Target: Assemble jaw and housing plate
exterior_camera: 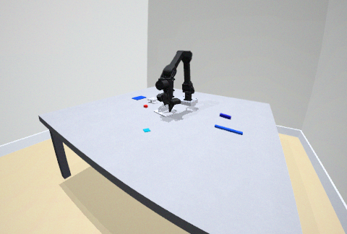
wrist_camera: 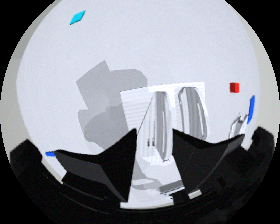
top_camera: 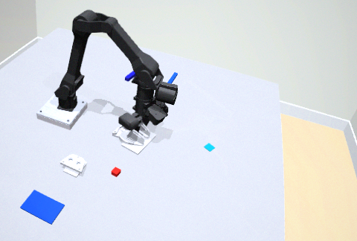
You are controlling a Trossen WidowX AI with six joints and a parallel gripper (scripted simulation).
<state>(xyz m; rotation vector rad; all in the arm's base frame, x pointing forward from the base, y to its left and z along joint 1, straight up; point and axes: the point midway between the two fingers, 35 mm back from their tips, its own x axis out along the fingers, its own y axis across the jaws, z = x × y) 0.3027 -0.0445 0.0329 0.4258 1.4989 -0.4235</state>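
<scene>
My gripper (top_camera: 139,129) (exterior_camera: 170,110) (wrist_camera: 151,131) points down over the white base plate (top_camera: 137,149) (exterior_camera: 159,112) (wrist_camera: 131,102). Its fingers are shut on a white jaw (wrist_camera: 162,125), seen between the fingertips in the wrist view. The other white jaw (wrist_camera: 194,112) lies beside it, towards the red cube, over the same base. A narrow gap shows between the two jaws. The pins, and whether the teeth mesh, cannot be made out. The white housing plate (top_camera: 75,162) (exterior_camera: 152,100) (wrist_camera: 238,127) stands apart on its small holder, with holes in its top.
A red cube (top_camera: 116,172) (exterior_camera: 145,106) (wrist_camera: 234,87) lies between the base and a blue mat (top_camera: 42,206) (exterior_camera: 139,97). A cyan square (top_camera: 209,147) (exterior_camera: 146,130) (wrist_camera: 77,17) lies on the base's other side. Two blue bars (exterior_camera: 225,115) (exterior_camera: 228,129) lie beyond the arm.
</scene>
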